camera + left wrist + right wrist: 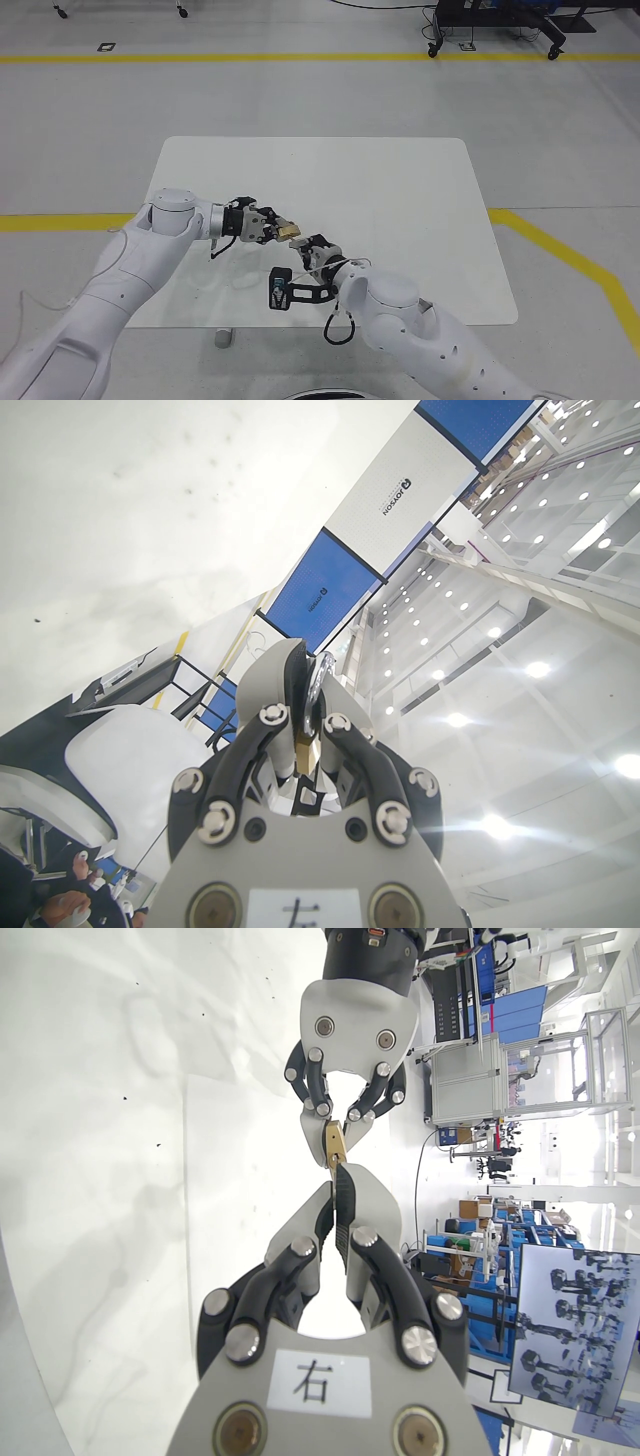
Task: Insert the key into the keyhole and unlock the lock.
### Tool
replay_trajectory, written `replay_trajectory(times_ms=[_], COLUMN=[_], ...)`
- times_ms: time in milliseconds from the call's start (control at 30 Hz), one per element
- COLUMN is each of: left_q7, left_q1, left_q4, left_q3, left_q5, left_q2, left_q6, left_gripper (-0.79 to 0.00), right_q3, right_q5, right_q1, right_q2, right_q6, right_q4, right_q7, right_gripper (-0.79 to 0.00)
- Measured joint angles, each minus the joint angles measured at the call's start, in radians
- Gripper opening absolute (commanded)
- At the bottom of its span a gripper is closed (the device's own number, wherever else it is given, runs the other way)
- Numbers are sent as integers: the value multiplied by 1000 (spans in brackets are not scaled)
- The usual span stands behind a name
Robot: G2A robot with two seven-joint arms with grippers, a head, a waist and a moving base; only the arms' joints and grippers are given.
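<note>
Your left pincer (284, 230) clenched on brass lock (291, 231), over bench (400, 180). At 4 o'clock of lock, right pincer (309, 244) grasps key (332, 1168); key tip touches keyhole (334, 1159). Yellow floor line (300, 58) beyond bench at 12 o'clock.

Brass lock (335, 1147) gleams, its metal shackle (319, 680) polished bright; the black finger pads (345, 1208) look ribbed, rubbery; the table (400, 180) is smooth matt white.

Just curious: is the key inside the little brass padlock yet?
Seemingly in: the small metal key touches the keyhole of the brass padlock; depth hidden.
</note>
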Motion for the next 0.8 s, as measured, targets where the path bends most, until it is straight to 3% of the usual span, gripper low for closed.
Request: replay_trajectory(times_ms=[800], left_q7=[14], left_q1=[27], left_q4=[-35], left_q3=[-28], left_q5=[31], left_q2=[2], left_q6=[30], left_gripper=[-785], right_q3=[-61], right_q5=[-58], right_q1=[15], right_q2=[-39], right_q6=[13], right_q4=[19], right_q7=[116], right_gripper=[-785])
